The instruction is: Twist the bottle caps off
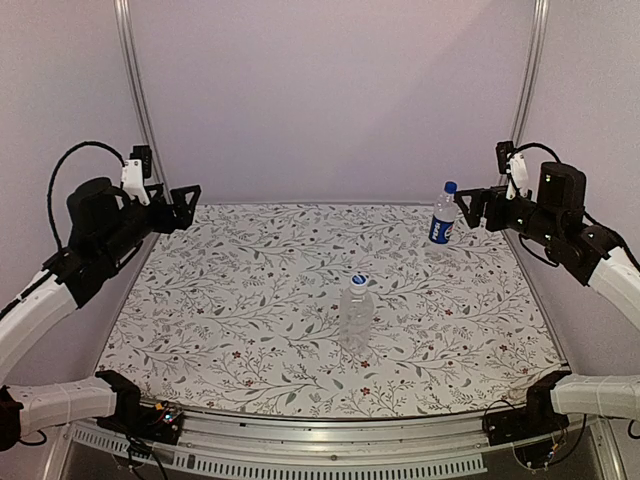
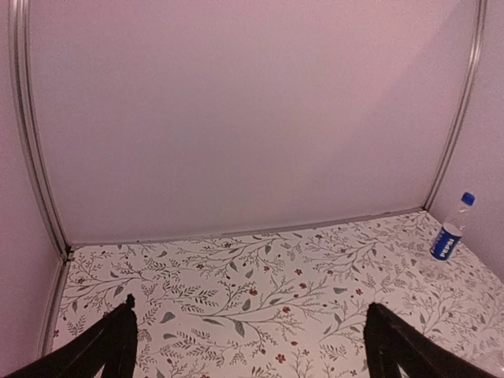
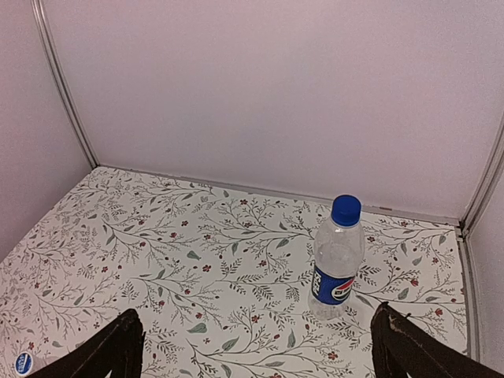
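Top external shows labelled bottle [image 1: 443, 218] near far-right edge, plain bottle [image 1: 356, 316] central.

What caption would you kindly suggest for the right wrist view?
Open right gripper faces upright labelled bottle, blue cap on, floral table.

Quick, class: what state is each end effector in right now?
Left end effector: open, holding nothing.
Right end effector: open, holding nothing.

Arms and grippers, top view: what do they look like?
Both the left arm and right arm have white lower links and black upper joints. The left gripper and right gripper are black with tapered fingers, a white block behind each. A black cable loops over each wrist.
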{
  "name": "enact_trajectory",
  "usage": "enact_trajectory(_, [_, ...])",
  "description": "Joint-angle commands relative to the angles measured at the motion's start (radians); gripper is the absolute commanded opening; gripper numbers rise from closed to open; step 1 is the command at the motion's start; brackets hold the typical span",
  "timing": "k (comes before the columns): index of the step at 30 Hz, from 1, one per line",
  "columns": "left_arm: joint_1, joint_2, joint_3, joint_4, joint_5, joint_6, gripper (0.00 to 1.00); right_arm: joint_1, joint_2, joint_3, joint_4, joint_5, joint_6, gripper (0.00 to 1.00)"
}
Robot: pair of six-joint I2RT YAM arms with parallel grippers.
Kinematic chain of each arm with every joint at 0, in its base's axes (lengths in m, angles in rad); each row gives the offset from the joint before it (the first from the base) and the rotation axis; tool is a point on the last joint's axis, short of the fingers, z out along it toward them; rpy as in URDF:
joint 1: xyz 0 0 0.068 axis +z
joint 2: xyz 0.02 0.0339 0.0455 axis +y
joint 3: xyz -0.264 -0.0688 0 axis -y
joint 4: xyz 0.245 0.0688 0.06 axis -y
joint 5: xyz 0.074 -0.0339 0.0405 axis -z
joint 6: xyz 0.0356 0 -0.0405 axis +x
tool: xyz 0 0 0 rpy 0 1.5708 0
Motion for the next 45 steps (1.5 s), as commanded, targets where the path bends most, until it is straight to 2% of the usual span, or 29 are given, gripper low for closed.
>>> enact_trajectory(1, [-0.015, -0.017, -0.012, 0.030, 0.008, 0.001, 1.00, 0.007, -0.006, -0.009, 0.030, -0.011, -0.009, 0.99])
enact_trajectory(14, [-0.018, -0.017, -0.010, 0.021, 0.034, 0.012, 1.00, 0.007, 0.019, 0.041, -0.037, -0.006, -0.006, 0.99])
enact_trajectory(18, [-0.045, 0.014, 0.007, -0.002, 0.147, 0.063, 1.00, 0.008, 0.022, 0.071, -0.094, 0.000, -0.007, 0.99])
enact_trajectory(21, [-0.086, 0.064, 0.041, -0.079, 0.188, 0.091, 1.00, 0.007, 0.020, 0.073, -0.119, -0.013, -0.007, 0.99])
enact_trajectory(25, [-0.164, 0.101, 0.057, -0.097, 0.244, 0.116, 1.00, 0.008, 0.029, 0.051, -0.131, -0.053, 0.001, 0.99])
enact_trajectory(33, [-0.381, 0.200, 0.121, -0.120, 0.307, 0.140, 1.00, 0.007, 0.059, 0.010, -0.117, -0.116, 0.012, 0.99])
enact_trajectory(37, [-0.464, 0.316, 0.188, -0.131, 0.357, 0.131, 0.98, 0.008, 0.059, -0.002, -0.106, -0.152, 0.017, 0.99])
enact_trajectory(45, [-0.606, 0.600, 0.432, -0.248, 0.385, 0.187, 0.91, 0.009, 0.044, -0.037, -0.102, -0.159, 0.030, 0.99])
